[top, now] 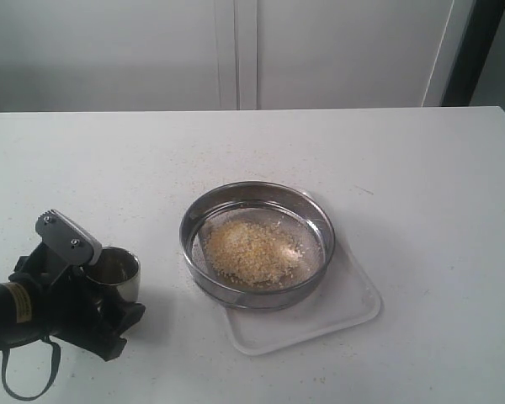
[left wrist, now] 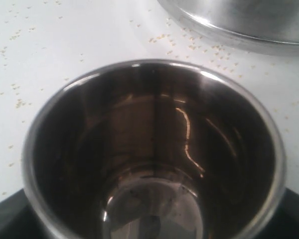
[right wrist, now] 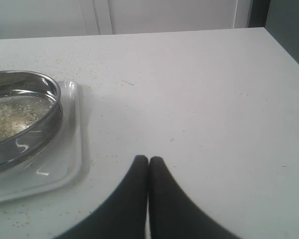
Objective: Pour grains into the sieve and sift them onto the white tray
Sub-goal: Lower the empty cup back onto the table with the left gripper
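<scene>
Right gripper [right wrist: 148, 167] shut on nothing; left gripper [top: 108, 284] clamped on the empty steel cup [top: 118, 268].
White tray [top: 358, 310] carries the sieve [top: 236, 296], with the grains [top: 251, 248] heaped inside. The sieve is round, so no long axis governs. In the exterior view it lies to the right of the cup-laden left gripper. Judgement: the free right arm, with the sieve near, suits the sifting grasp.

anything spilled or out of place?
Yes: stray grains litter the table between the steel cup and the sieve, off the white tray. The sieve sits off-centre on the tray.
</scene>
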